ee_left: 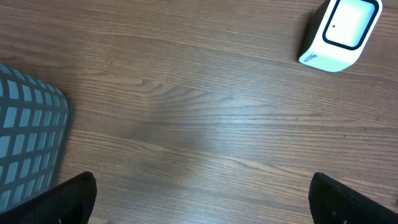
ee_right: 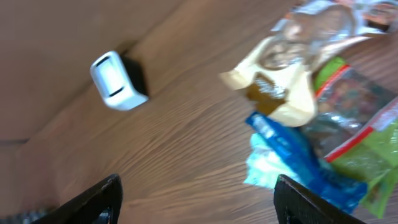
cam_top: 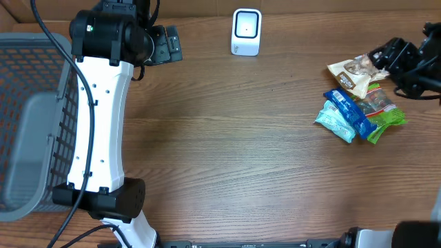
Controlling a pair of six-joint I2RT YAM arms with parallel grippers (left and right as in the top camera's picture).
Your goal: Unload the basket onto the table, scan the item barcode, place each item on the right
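Grey mesh basket on the left, wood-grain table right across.
The basket sits at the table's left edge and runs out of frame, its solid grey floor showing inside the mesh sides. A paler tan board lines the table's far edge.

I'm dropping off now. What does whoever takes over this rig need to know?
Left claw: open, empty, near the scanner.
Right claw: open, empty, beside the packs.
Packs lie in a small pile on the right; the scanner stands at the far edge, middle.
Done: no pack is lifted or at the scanner.
Left to do: pick a pack and show its barcode to the scanner.
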